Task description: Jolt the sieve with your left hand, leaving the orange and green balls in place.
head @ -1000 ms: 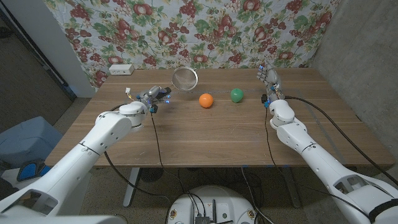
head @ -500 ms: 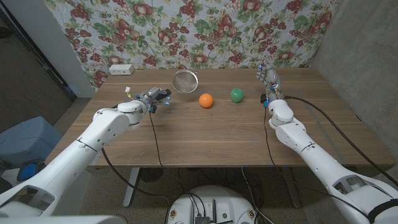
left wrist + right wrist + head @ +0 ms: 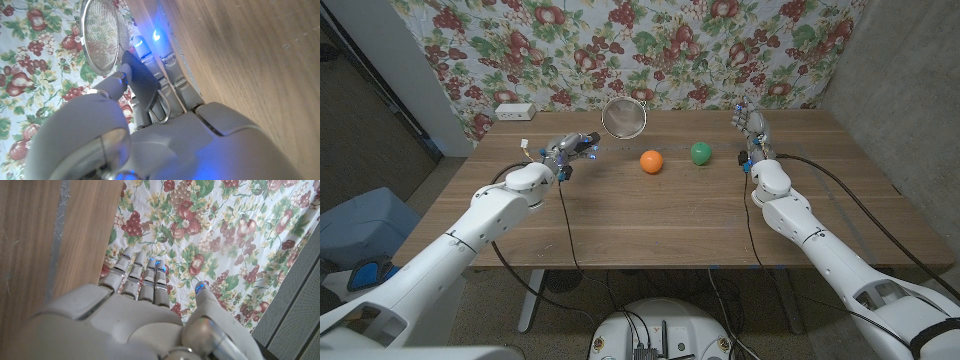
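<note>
My left hand (image 3: 569, 150) grips the black handle of a round metal mesh sieve (image 3: 623, 117), which hangs tilted above the far middle of the wooden table (image 3: 650, 220). In the left wrist view the mesh bowl of the sieve (image 3: 100, 35) stands beyond my left hand (image 3: 150, 100), whose fingers close round the handle. An orange ball (image 3: 651, 161) lies on the table right of my left hand, and a green ball (image 3: 701, 153) lies further right. My right hand (image 3: 752, 135) stands at the table's far right with fingers straight and holds nothing; it appears the same way in its own wrist view (image 3: 145, 310).
A white box (image 3: 514, 112) sits at the table's far left corner. A floral cloth (image 3: 620, 40) hangs behind the table. A blue bin (image 3: 360, 225) stands on the floor to the left.
My left hand has turned and swung the sieve up and a little to the right. Both balls and my right hand have stayed where they were.
</note>
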